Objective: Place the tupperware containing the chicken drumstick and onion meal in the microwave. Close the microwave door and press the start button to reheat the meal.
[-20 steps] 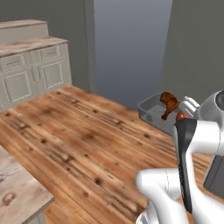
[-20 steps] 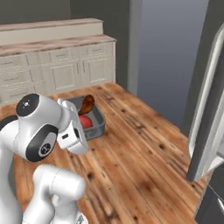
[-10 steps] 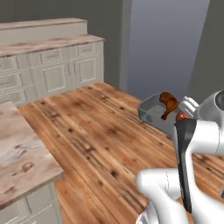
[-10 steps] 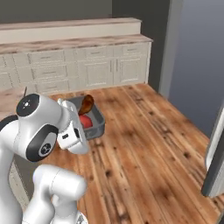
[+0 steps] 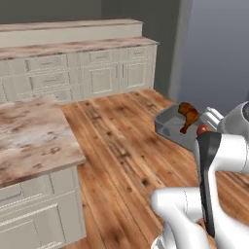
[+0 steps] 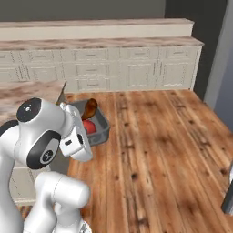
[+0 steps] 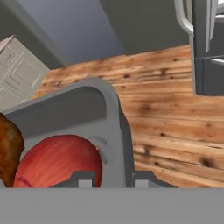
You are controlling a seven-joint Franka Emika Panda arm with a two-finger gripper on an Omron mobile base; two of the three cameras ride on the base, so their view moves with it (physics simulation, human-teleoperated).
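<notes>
Gripper (image 7: 113,181) is clamping the tupperware (image 7: 114,127) by one side wall, jaws partly closed, one tip inside the tub and one outside. Rim pinch is keeping the tub level so the food is staying put while it is being carried above the wooden floor (image 6: 164,136). Onion (image 7: 59,162) is sitting inside the tub, right against the inner jaw; chicken drumstick (image 5: 187,115) is leaning just beyond it, one end sticking above the rim. Cabinets (image 6: 136,68) are lining the far wall. No microwave to be seen, so placing is not yet done.
</notes>
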